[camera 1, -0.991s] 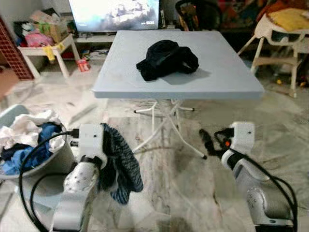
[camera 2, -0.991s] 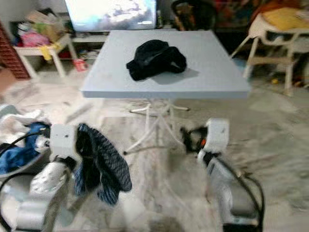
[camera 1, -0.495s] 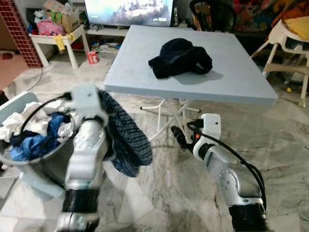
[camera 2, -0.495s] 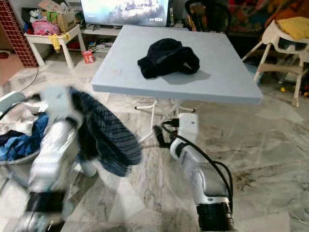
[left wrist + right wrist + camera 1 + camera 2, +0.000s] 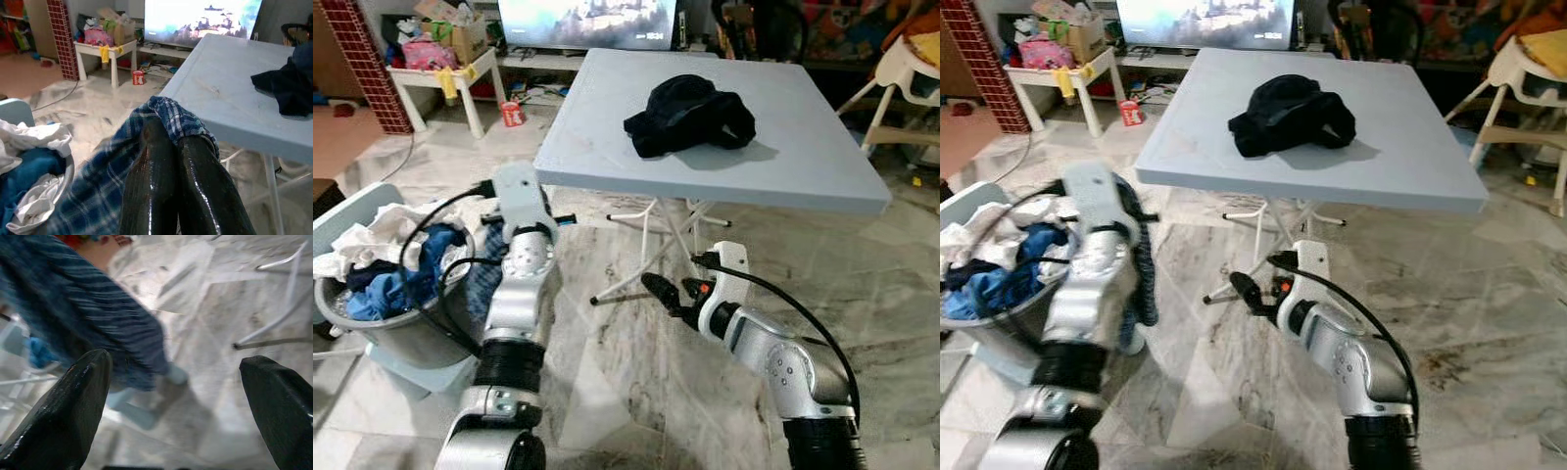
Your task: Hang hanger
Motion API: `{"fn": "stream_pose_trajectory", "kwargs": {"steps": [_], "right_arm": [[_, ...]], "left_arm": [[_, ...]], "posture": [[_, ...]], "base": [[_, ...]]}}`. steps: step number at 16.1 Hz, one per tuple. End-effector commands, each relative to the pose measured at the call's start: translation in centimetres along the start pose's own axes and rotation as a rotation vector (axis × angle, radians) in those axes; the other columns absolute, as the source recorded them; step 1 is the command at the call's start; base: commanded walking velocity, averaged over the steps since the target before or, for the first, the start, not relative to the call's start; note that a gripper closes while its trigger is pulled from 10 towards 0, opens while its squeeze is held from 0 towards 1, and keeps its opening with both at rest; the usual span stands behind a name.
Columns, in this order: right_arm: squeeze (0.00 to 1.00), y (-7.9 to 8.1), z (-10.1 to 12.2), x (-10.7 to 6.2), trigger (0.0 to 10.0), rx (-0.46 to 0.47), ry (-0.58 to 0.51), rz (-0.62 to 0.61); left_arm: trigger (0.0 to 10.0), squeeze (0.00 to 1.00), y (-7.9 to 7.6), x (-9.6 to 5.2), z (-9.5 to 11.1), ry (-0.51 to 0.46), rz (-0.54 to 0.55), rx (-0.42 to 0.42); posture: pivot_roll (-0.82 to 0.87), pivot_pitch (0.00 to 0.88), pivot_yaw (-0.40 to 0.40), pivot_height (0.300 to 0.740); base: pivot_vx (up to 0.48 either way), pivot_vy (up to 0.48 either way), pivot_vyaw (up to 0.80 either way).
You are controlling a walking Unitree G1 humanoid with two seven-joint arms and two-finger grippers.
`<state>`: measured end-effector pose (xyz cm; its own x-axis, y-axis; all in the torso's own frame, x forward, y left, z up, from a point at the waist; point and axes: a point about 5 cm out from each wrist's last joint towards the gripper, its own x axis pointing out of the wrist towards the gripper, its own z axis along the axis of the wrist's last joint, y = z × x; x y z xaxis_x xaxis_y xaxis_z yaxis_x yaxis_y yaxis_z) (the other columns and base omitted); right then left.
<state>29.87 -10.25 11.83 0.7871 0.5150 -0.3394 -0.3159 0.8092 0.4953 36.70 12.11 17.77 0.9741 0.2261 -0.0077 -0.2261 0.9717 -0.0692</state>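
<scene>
My left gripper [image 5: 172,133] is shut on a blue plaid garment [image 5: 164,108], whose cloth drapes over both black fingers. From the head views the raised left arm [image 5: 516,294] stands between the laundry basket and the table, with the plaid garment [image 5: 492,266] hanging behind it. Low under the table's front edge my right gripper [image 5: 668,292] is open, its fingers [image 5: 73,401] wide apart with nothing between them; the wrist view from there looks at the blurred plaid cloth [image 5: 98,318]. A black garment [image 5: 690,113] lies crumpled on the light blue table [image 5: 793,171].
A grey laundry basket [image 5: 406,338] full of white and blue clothes stands at my left. White folding legs [image 5: 651,250] hold up the table. Behind are a TV [image 5: 587,20], a low white table [image 5: 450,73] with clutter, a red can [image 5: 513,114] and a high chair [image 5: 911,69].
The view has shifted and come closer to the table. My left arm has risen and swung the plaid garment up beside the basket. The right gripper has moved to the left.
</scene>
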Motion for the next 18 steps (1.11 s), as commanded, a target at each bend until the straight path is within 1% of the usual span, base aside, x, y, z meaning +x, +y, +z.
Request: {"fn": "stream_pose_trajectory", "kwargs": {"steps": [1, 2, 3, 4, 5, 6, 7, 8, 9, 10, 12, 14, 15, 16, 17, 18], "right_arm": [[0.00, 0.6, 0.7, -0.1, 10.0, -0.006, -0.015, 0.021], [0.00, 0.9, 0.6, 0.0, 10.0, -0.012, -0.009, 0.028], [0.00, 1.0, 0.6, 0.1, 10.0, -0.012, -0.005, 0.026], [0.00, 1.2, 0.4, 0.0, 10.0, -0.005, 0.006, 0.033], [0.00, 1.2, 0.4, 0.0, 10.0, -0.004, 0.008, 0.033], [0.00, 1.3, 0.1, 0.0, 10.0, 0.003, 0.024, 0.030], [0.00, 1.4, -0.1, 0.0, 10.0, 0.003, 0.036, 0.035], [0.00, 1.7, -0.4, 0.0, 10.0, 0.000, 0.060, 0.054], [0.00, 2.0, -0.7, 0.1, 10.0, -0.005, 0.079, 0.069], [0.00, 2.0, -0.7, 0.1, 10.0, -0.006, 0.083, 0.072], [0.00, 3.0, -1.5, 0.4, 10.0, -0.024, 0.134, 0.142], [0.00, 3.1, -1.9, 1.1, 10.0, -0.042, 0.140, 0.134], [0.00, 3.1, -1.8, 1.7, 10.0, -0.057, 0.119, 0.115], [0.00, 2.9, -1.7, 1.9, 10.0, -0.075, 0.101, 0.093], [0.00, 2.5, -1.4, 2.1, 10.0, -0.088, 0.072, 0.054], [0.00, 1.2, -0.8, 2.3, 10.0, -0.111, 0.018, -0.049]], "left_arm": [[10.0, 0.00, -1.8, 0.4, 0.8, -0.034, -0.016, -0.001], [10.0, 0.00, -3.1, 0.5, 1.0, -0.025, -0.051, -0.033], [10.0, 0.00, -3.8, 0.5, 1.2, -0.025, -0.065, -0.071], [10.0, 0.00, -5.1, 0.5, 1.7, -0.029, -0.111, -0.076], [10.0, 0.00, -5.4, 0.5, 1.8, -0.027, -0.120, -0.084], [10.0, 0.00, -6.8, 0.3, 2.4, -0.029, -0.164, -0.113], [10.0, 0.00, -7.4, 0.2, 2.6, -0.028, -0.183, -0.121], [10.0, 0.00, -9.1, -0.4, 3.0, -0.031, -0.241, -0.147], [10.0, 0.00, -10.0, -0.8, 3.1, -0.029, -0.258, -0.154], [10.0, 0.00, -10.1, -0.8, 3.1, -0.025, -0.259, -0.157], [10.0, 0.00, -11.6, -1.5, 4.1, -0.036, -0.298, -0.208], [10.0, 0.00, -12.3, -1.7, 4.6, -0.042, -0.313, -0.216], [10.0, 0.00, -12.8, -2.3, 4.3, -0.028, -0.337, -0.230], [10.0, 0.00, -13.1, -2.6, 4.0, -0.009, -0.361, -0.241], [10.0, 0.00, -13.5, -3.2, 3.6, -0.009, -0.428, -0.242], [10.0, 0.00, -13.6, -4.1, 2.6, -0.012, -0.546, -0.220]], "posture": [[-0.05, 0.064, 0.022, 0.740], [-0.05, 0.062, 0.030, 0.740], [-0.05, 0.062, 0.033, 0.740], [-0.05, 0.061, 0.036, 0.740], [-0.06, 0.062, 0.039, 0.740], [-0.06, 0.065, 0.044, 0.740], [-0.06, 0.066, 0.045, 0.740], [-0.06, 0.072, 0.049, 0.740], [-0.06, 0.075, 0.051, 0.740], [-0.06, 0.075, 0.051, 0.740], [-0.06, 0.082, 0.049, 0.740], [-0.06, 0.082, 0.049, 0.740], [-0.06, 0.080, 0.049, 0.740], [-0.05, 0.080, 0.049, 0.740], [-0.05, 0.078, 0.048, 0.740], [-0.05, 0.077, 0.046, 0.740]], "base": [[0.000, 0.000, 0.00], [0.000, 0.000, 0.00], [0.000, 0.000, 0.00], [0.000, 0.000, 0.00], [0.000, 0.000, 0.00], [0.000, 0.000, 0.00], [0.000, 0.000, 0.00], [0.000, 0.000, 0.00], [0.000, 0.000, 0.00], [0.000, 0.000, 0.00], [0.000, 0.000, 0.00], [0.000, 0.000, 0.00], [0.000, 0.000, 0.00], [0.000, 0.000, 0.00], [0.000, 0.000, 0.00], [0.000, 0.000, 0.00]]}}
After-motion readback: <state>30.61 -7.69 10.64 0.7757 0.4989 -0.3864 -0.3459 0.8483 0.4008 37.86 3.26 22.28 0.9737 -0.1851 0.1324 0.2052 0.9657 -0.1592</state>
